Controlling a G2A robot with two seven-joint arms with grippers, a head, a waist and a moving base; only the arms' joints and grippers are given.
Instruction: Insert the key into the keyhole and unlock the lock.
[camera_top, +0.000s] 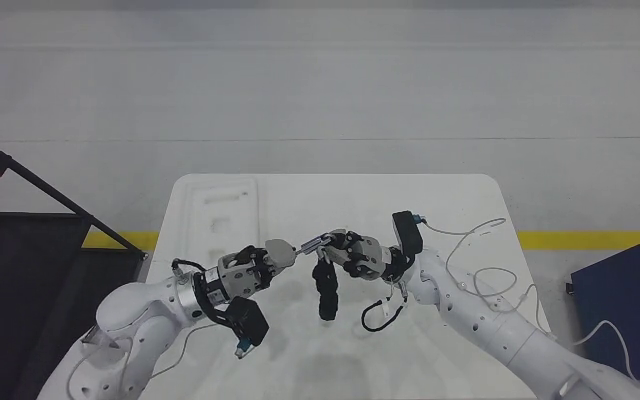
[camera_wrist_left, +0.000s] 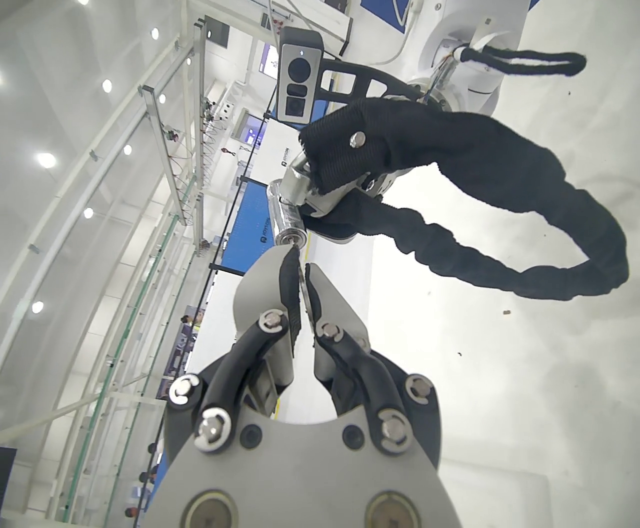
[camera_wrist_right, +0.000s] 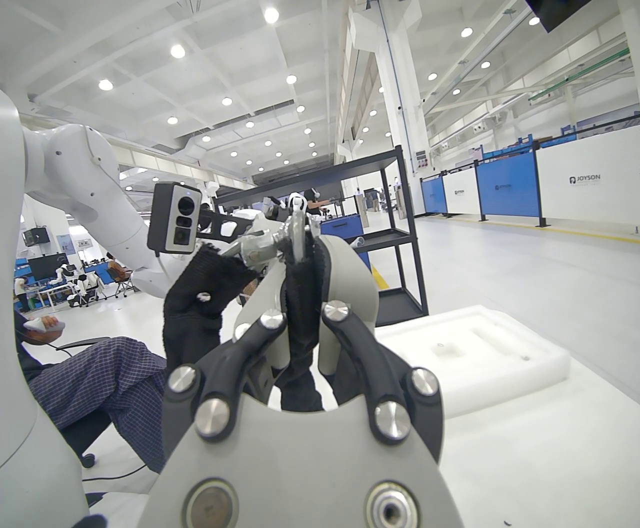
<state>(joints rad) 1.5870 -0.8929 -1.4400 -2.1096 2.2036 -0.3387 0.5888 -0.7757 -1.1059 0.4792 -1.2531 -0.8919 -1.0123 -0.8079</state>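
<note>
Above the white table (camera_top: 450, 200), the left gripper (camera_wrist_left: 301, 262) is closed on the thin metal key (camera_wrist_left: 302, 290), its tip at the keyhole (camera_wrist_left: 291, 240) of the silver cylinder lock with black fabric-sleeved chain (camera_wrist_left: 286, 217), clamped in the right gripper (camera_wrist_right: 299, 250). Full insertion and turning apparently remain.

Round ceiling lights (camera_wrist_right: 177, 50) shine over a black rack (camera_wrist_right: 400, 300) and blue partitions (camera_wrist_right: 502, 187).

One key (camera_wrist_left: 302, 281), one lock (camera_wrist_left: 286, 216), one foam tray (camera_top: 200, 235), one table (camera_top: 450, 205).
</note>
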